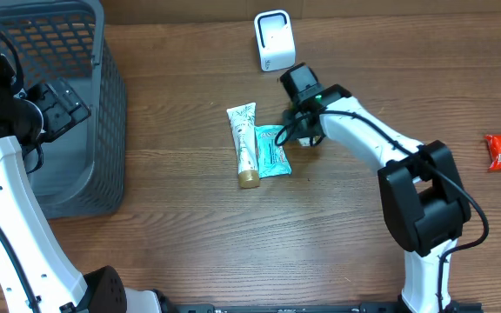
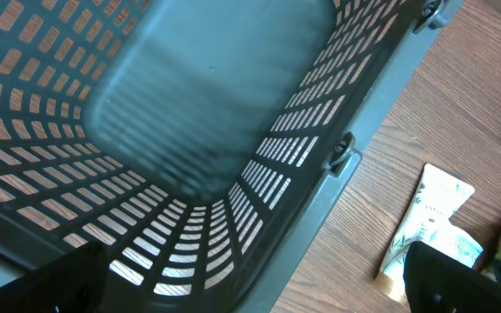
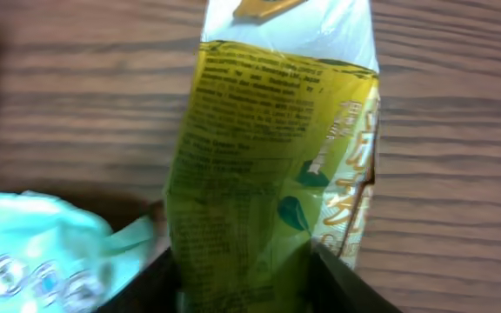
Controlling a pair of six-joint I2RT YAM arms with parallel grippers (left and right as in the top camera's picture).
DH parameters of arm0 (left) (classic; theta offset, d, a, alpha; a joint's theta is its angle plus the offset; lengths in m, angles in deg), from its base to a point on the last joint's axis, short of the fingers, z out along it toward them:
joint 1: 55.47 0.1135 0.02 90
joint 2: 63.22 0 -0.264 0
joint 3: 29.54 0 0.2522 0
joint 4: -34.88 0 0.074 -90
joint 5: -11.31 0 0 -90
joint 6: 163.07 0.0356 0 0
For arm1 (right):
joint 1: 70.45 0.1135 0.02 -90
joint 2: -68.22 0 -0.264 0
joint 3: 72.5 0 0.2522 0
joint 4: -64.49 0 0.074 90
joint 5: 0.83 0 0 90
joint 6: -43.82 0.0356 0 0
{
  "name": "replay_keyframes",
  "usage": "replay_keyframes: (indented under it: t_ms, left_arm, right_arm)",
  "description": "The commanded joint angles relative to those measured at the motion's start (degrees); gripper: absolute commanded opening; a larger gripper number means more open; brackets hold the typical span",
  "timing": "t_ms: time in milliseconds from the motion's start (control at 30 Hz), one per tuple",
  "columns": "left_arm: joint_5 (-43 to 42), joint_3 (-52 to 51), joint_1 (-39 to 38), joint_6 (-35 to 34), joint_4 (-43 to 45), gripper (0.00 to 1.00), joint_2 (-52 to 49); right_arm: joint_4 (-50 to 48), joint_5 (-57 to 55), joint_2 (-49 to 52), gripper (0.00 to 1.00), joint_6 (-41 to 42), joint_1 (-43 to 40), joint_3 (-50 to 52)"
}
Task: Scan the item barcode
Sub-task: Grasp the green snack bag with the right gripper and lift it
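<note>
Fingers of the right gripper (image 3: 242,283) were closing on the lower edges of a yellow-green printed plastic sachet (image 3: 268,148), just above the brown wooden table (image 3: 459,174) and beside a pale teal packet (image 3: 33,248). The left gripper (image 1: 62,104) hung over the grey plastic mesh basket (image 1: 103,130), its fingers wide apart.
</note>
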Motion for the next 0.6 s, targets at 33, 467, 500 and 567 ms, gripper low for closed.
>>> replay_keyframes:
  t_ms: [33, 467, 500, 567]
  left_arm:
    - [0.7, 0.4, -0.1, 1.1, -0.1, 1.00, -0.2]
    - [0.7, 0.4, -0.1, 1.1, -0.1, 1.00, -0.2]
    - [0.7, 0.4, -0.1, 1.1, -0.1, 1.00, -0.2]
    - [0.7, 0.4, -0.1, 1.1, -0.1, 1.00, -0.2]
  right_arm:
    - [1.2, -1.2, 1.6, 0.30, 1.2, -1.6, -0.7]
    - [11.7, 4.8, 1.5, 0.04, 3.3, -2.1, -13.2]
    - [12.0, 4.8, 1.5, 0.04, 4.1, -2.4, -13.2]
    - [12.8, 5.7, 1.6, 0.04, 5.6, -3.5, -13.1]
